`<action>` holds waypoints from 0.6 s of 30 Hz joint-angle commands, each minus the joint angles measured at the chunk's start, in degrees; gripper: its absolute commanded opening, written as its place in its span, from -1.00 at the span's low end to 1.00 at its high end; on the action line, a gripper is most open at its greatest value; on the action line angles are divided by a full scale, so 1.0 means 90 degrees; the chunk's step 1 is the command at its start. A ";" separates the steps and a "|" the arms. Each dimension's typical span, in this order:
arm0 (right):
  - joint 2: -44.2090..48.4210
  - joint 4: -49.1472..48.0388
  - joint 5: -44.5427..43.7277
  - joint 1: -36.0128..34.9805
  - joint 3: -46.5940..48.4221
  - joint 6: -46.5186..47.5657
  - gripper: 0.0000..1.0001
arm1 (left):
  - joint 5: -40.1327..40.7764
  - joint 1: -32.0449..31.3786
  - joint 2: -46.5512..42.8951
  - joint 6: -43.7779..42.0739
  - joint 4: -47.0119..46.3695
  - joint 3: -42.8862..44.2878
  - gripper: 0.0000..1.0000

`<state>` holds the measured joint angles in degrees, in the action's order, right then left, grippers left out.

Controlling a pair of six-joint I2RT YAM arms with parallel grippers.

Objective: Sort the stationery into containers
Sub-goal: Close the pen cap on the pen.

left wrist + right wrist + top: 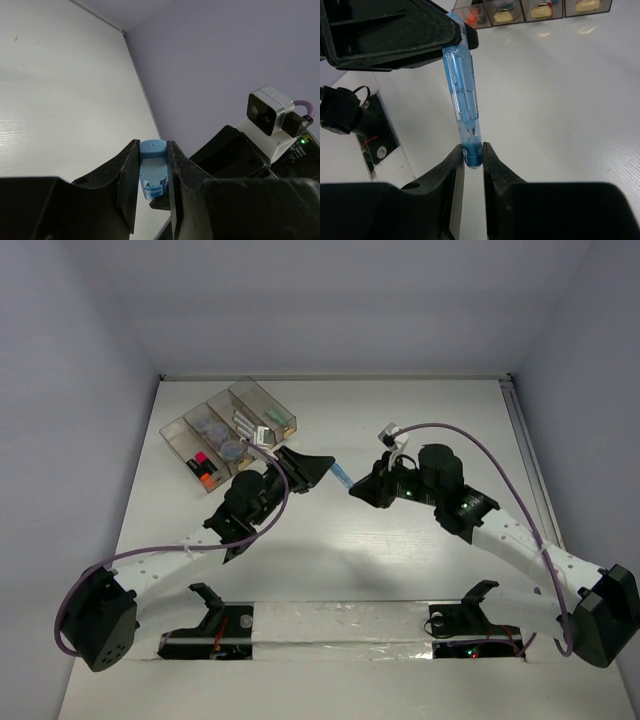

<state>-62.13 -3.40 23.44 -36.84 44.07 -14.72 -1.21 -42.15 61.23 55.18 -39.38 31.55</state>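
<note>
A translucent blue pen [340,477] hangs above the table between both grippers. My left gripper [322,466] is shut on its flat blue end; in the left wrist view that end [152,148] sits clamped between the jaws. My right gripper [358,488] is shut on the other, rounded end. In the right wrist view the pen [460,85] runs from my right gripper [472,152] up to the left gripper's fingers [395,30]. The four joined clear bins [175,432] stand at the back left, holding highlighters [203,468], two rolls [222,438], white pens [243,424] and a pale-green clip [272,417].
The right arm's wrist camera [269,110] and black gripper body [235,160] are close in front of the left gripper. The bins also show at the top of the right wrist view [540,10]. Walls enclose the white table on three sides.
</note>
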 commanded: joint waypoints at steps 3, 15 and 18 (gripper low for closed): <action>0.0019 -0.1292 -0.0633 0.0050 0.0952 0.0394 -1.00 | -0.1359 -0.0746 0.0110 0.0441 -0.0019 -0.0458 -1.00; -0.0743 -0.1409 0.0189 0.0353 0.1743 0.0513 -1.00 | -0.1301 -0.1303 0.0618 0.0685 -0.0547 -0.0468 -1.00; -0.0626 -0.1419 0.0072 0.0500 0.1919 0.0386 -1.00 | -0.1243 -0.1361 0.0531 0.0773 -0.0566 -0.0663 -1.00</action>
<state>-69.01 7.44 28.21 -33.63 52.14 -8.56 8.54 -46.19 65.52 57.78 -47.37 28.53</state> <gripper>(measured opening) 0.231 0.206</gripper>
